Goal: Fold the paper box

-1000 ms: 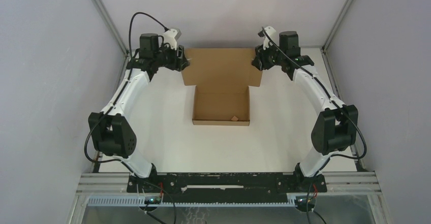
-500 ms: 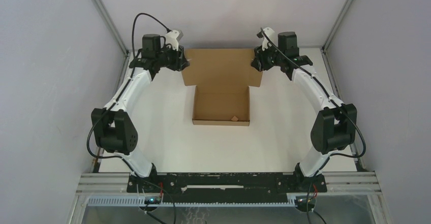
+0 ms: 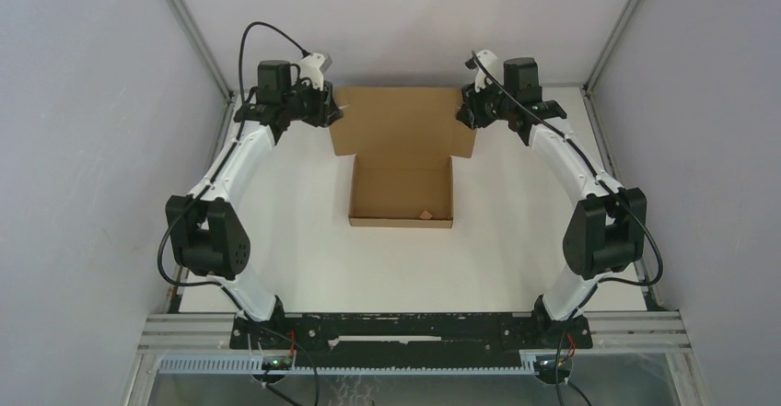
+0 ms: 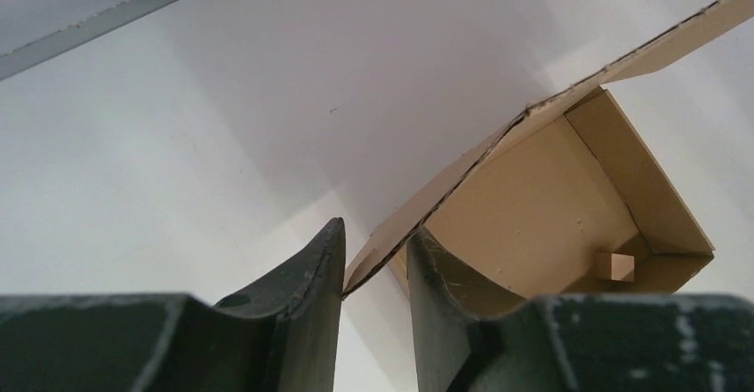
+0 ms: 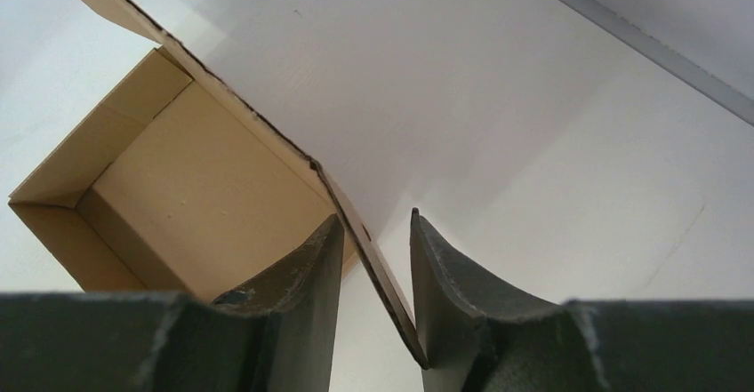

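Fingers [image 4: 311, 285] straddle paper box [image 3: 402, 121] flaps, seemingly unclamped

Left hand [image 4: 375, 232] and right hand [image 5: 375, 219] far forward — both narrowly ajar

We read the box [image 3: 401, 144] as matt brown cardboard, rough at cut edges. Table [image 3: 304, 240]: smooth, matt white. Fingers [image 4: 316, 321]: dark plastic, scuffed. Bottom-of-frame rail [image 3: 645, 332]: bare metal.
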`<action>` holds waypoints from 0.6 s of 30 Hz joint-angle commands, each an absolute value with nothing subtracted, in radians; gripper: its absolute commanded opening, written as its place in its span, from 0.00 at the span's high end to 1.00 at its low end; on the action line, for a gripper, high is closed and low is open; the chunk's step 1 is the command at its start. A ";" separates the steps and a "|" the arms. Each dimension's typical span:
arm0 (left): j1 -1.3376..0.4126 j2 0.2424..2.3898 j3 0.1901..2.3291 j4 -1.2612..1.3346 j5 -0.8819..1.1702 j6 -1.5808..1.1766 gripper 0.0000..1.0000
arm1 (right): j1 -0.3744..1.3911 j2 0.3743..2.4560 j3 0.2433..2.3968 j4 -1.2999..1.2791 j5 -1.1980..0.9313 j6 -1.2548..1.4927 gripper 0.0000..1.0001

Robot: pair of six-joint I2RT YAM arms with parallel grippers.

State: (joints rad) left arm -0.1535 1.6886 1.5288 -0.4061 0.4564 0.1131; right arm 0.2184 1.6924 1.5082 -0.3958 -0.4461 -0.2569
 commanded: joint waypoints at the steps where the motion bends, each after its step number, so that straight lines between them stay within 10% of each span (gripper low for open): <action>1: -0.147 1.679 1.603 -0.385 0.476 0.118 0.65 | 0.221 1.686 1.537 -0.391 -0.436 -0.273 0.60; 18: -0.147 1.672 1.615 -0.401 0.459 0.122 0.63 | 0.216 1.659 1.518 -0.379 -0.408 -0.262 0.54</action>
